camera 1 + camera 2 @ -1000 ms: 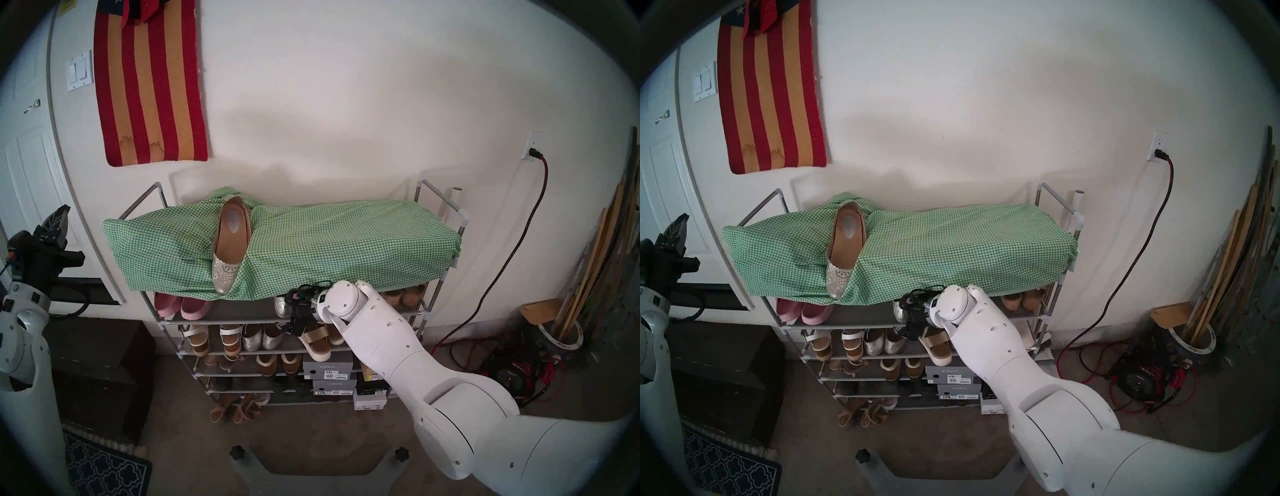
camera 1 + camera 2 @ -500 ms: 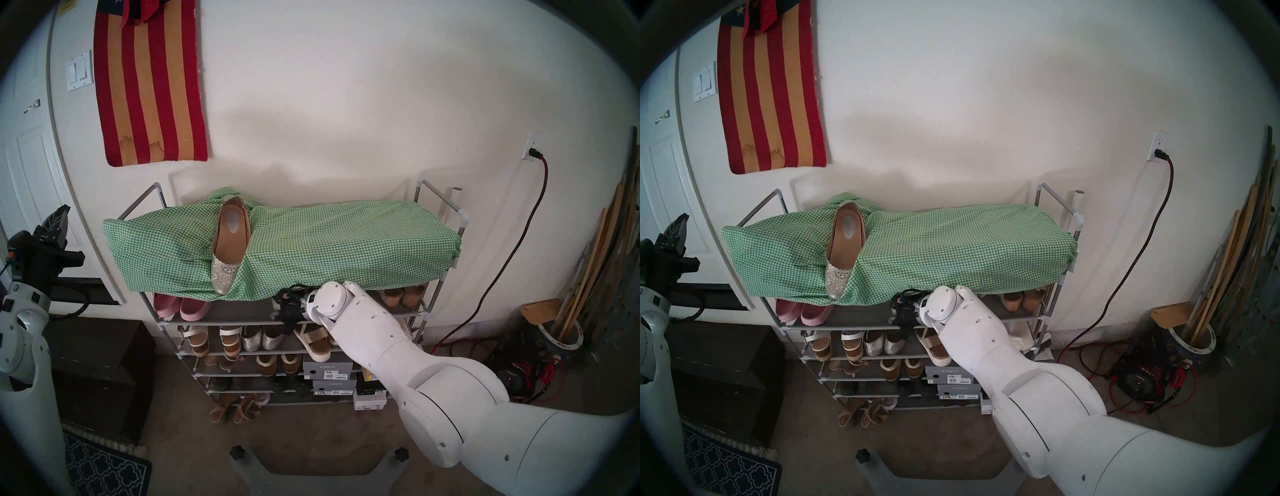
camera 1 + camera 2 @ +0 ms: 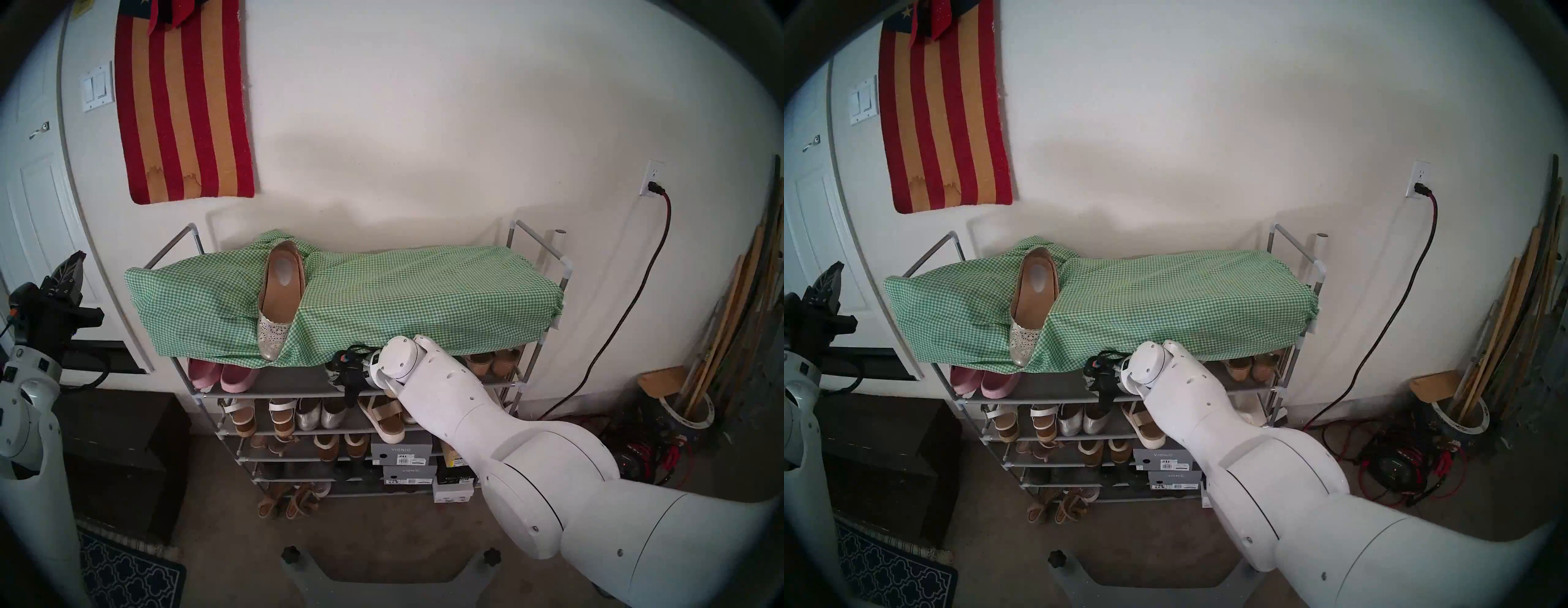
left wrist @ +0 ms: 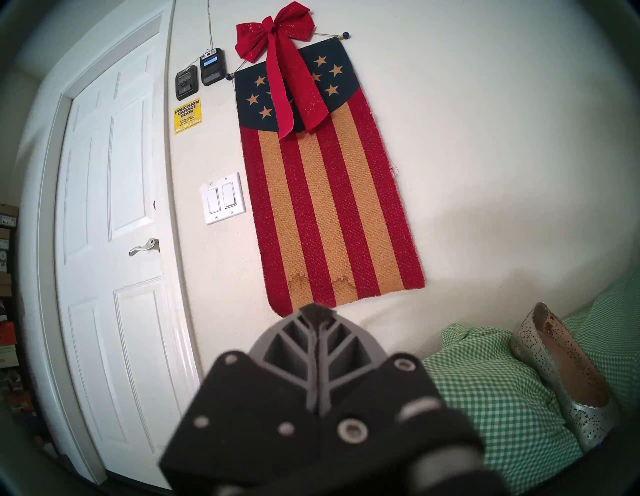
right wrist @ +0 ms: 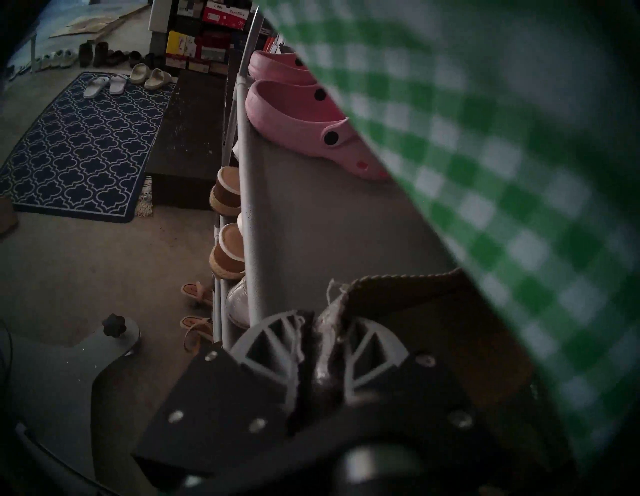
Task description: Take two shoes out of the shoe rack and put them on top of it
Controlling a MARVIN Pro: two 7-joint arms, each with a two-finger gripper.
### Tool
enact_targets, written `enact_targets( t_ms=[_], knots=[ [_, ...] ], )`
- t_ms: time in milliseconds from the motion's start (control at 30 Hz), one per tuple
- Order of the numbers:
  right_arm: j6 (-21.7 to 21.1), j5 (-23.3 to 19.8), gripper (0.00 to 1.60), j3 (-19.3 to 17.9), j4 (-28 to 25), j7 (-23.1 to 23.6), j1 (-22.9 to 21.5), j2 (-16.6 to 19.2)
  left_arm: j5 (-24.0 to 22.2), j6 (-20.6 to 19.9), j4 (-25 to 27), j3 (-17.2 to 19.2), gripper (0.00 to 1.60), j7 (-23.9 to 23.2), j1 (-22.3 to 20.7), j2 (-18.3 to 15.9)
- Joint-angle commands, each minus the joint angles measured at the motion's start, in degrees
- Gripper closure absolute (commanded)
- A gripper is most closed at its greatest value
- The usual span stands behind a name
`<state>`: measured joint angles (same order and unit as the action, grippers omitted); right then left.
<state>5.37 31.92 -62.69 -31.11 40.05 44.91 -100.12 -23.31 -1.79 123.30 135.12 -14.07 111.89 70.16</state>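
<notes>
One perforated silver flat (image 3: 278,310) with a tan insole lies toe-forward on the green checked cloth (image 3: 424,297) that covers the top of the shoe rack (image 3: 288,395). It also shows in the left wrist view (image 4: 561,374). My right gripper (image 3: 344,375) is at the second shelf, just under the cloth's front edge. In the right wrist view it (image 5: 313,332) is shut on the rim of the other silver flat (image 5: 415,311), which is mostly hidden in the head views. My left gripper (image 3: 70,265) is shut and empty, held up at the far left, well away from the rack.
Pink clogs (image 3: 220,375) sit at the left of the second shelf. Plain silver flats (image 3: 320,416), sandals and shoe boxes (image 3: 401,450) fill the lower shelves. A dark bench (image 3: 119,446) and a blue rug (image 3: 127,573) lie to the left, with cables and wood slats to the right.
My right arm has moved left and slightly up along the second shelf, taking the gripped silver flat with it. The left arm and the flat on top have not moved.
</notes>
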Motion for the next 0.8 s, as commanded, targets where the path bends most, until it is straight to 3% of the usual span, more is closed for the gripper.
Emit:
enact_targets(
  t_ms=[0, 333, 400, 467, 767],
  knots=[
    [0.7, -3.3, 1.6, -2.4, -6.8, 3.5, 1.0, 0.3, 0.1, 0.0, 0.3, 0.0, 1.6, 0.0, -0.1, -0.1],
    [2.7, -7.5, 1.6, -6.2, -11.3, 7.6, 2.1, -1.0, 0.1, 0.0, 0.3, 0.0, 1.6, 0.0, -0.1, -0.1],
    [2.2, -8.2, 1.6, -6.7, -15.4, 9.0, 4.1, -0.7, 0.1, 0.0, 0.3, 0.0, 1.6, 0.0, -0.1, -0.1],
    [3.2, -8.9, 1.6, -7.1, -13.3, 9.5, 2.9, -1.4, 0.0, 0.0, 0.3, 0.0, 1.6, 0.0, -0.1, -0.1],
    [3.4, -11.4, 1.6, -7.9, -16.3, 16.8, 4.8, -2.7, 0.0, 0.0, 0.2, 0.0, 1.6, 0.0, -0.1, -0.1]
  ],
)
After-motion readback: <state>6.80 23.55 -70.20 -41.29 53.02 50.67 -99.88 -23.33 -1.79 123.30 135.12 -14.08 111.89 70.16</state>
